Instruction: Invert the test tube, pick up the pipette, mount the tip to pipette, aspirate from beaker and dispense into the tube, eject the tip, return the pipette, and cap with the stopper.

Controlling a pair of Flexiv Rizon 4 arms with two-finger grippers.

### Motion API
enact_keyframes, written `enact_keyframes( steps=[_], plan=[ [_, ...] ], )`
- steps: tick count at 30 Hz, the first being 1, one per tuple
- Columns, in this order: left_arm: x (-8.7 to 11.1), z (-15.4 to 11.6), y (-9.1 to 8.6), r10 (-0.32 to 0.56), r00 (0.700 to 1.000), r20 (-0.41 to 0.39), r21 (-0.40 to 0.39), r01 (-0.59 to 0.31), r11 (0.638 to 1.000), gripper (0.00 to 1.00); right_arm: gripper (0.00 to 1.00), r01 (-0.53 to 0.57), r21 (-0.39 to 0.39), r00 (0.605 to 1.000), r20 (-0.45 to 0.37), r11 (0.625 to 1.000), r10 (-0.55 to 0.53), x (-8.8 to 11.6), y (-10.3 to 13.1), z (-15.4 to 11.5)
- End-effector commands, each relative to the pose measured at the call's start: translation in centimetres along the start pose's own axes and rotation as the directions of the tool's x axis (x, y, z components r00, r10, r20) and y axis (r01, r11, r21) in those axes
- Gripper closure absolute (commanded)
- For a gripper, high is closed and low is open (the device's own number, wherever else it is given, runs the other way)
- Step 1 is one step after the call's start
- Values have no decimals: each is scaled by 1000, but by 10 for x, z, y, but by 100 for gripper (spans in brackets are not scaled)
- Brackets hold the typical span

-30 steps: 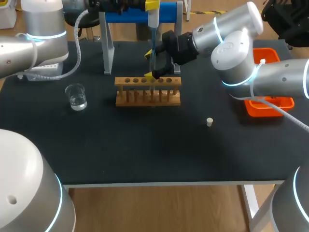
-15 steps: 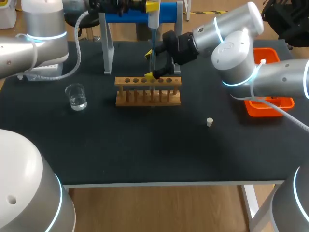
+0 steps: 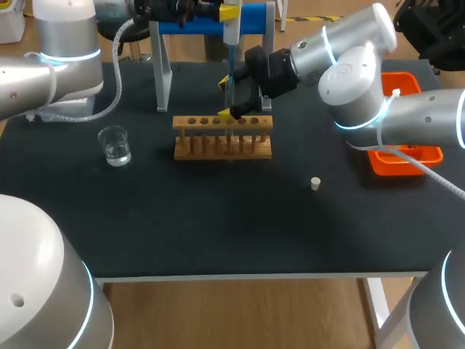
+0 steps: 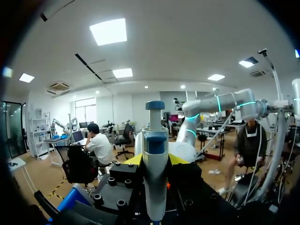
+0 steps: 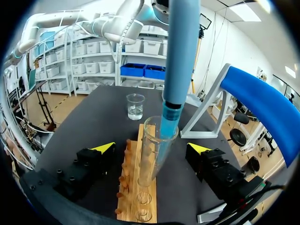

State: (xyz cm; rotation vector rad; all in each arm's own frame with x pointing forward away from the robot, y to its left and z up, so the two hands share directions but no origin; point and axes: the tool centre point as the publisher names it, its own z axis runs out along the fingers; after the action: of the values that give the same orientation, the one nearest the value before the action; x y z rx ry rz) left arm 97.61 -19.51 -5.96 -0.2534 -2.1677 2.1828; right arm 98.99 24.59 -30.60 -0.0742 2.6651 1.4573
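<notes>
— Any writing, labels, numbers or signs to read here?
— None. Nothing legible shows in the head view or in either wrist view.
</notes>
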Motion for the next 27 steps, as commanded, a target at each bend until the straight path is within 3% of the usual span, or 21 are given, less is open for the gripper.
enact_keyframes(
  steps=[1,27],
  plan=[
    [2,-1,1,0,1000,2,0,0,1000,100,0,2,5,1000,-1,1000,-2,0,0,1],
    [5,-3,8,12,1000,7,-1,-12,1000,100,0,4,14,1000,1,1000,-4,0,0,1]
  ],
)
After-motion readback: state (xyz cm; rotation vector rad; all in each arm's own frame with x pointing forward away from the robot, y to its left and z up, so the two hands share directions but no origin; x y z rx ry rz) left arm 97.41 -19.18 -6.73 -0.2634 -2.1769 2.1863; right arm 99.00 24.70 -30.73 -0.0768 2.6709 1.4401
